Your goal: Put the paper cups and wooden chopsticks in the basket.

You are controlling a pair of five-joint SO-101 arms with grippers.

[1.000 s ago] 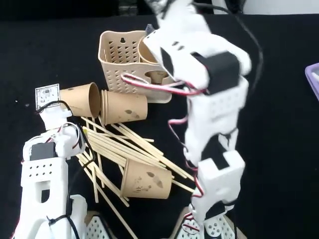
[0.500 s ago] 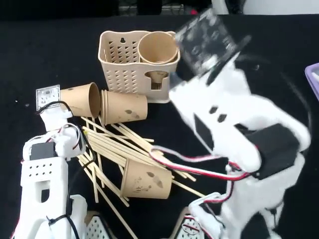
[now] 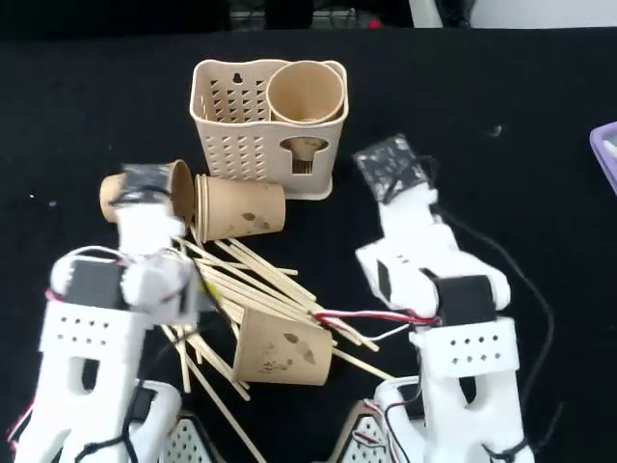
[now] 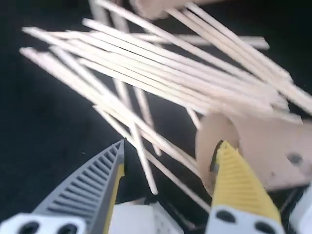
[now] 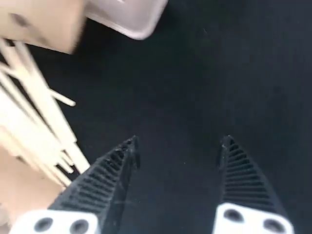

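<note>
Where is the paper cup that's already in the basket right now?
In the high view, the paper cup stands mouth-up in the right compartment of the basket, on the far side of the table.

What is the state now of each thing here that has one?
Beige perforated plastic basket: upright, holds one cup.
Brown paper cup in the basket: upright.
Wooden chopsticks: loose pile, outside basket.
Paper cup before the basket: on its side.
Half-hidden paper cup: on its side.
Paper cup on the chopsticks: on its side.
Left gripper: open, empty.
Right gripper: open, empty.
</note>
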